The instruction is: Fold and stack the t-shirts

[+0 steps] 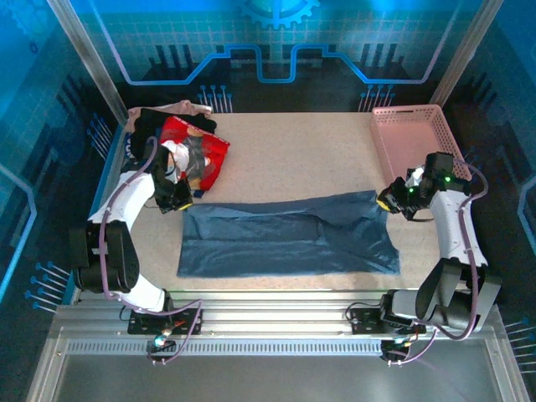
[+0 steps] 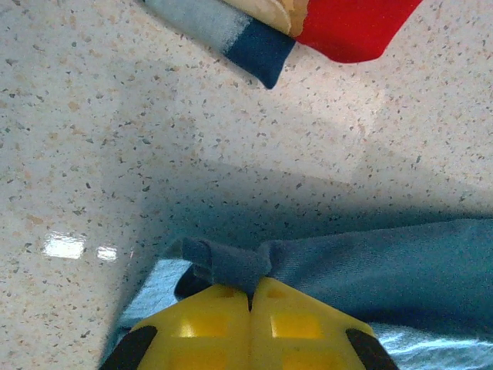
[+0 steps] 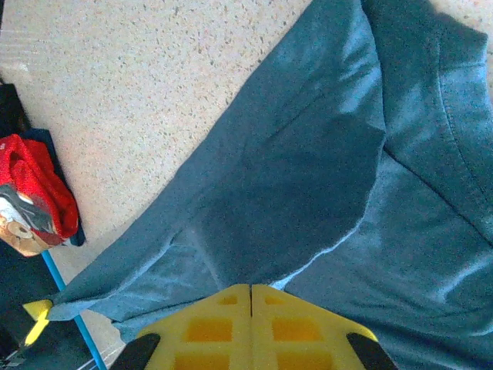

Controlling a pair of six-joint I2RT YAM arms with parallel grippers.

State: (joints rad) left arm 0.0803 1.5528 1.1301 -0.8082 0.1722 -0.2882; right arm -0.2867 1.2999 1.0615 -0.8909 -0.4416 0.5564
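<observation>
— While the slate-blue t-shirt [image 1: 289, 234] lies spread across the tabletop [image 1: 310, 159], what holds it?
— Both arms, at its far edge. The left gripper [image 1: 179, 203] is clenched on the left corner, and the right gripper [image 1: 389, 203] pinches the right corner. The red teddy-bear t-shirt [image 1: 197, 155] lies heaped just beyond the left gripper.

Top camera looks steeply down from above the near edge over the whole tabletop [image 1: 301, 159]; both wrist cameras sit close above it, sharing slate-blue shirt [image 1: 289, 234] and red shirt [image 1: 201, 155].
</observation>
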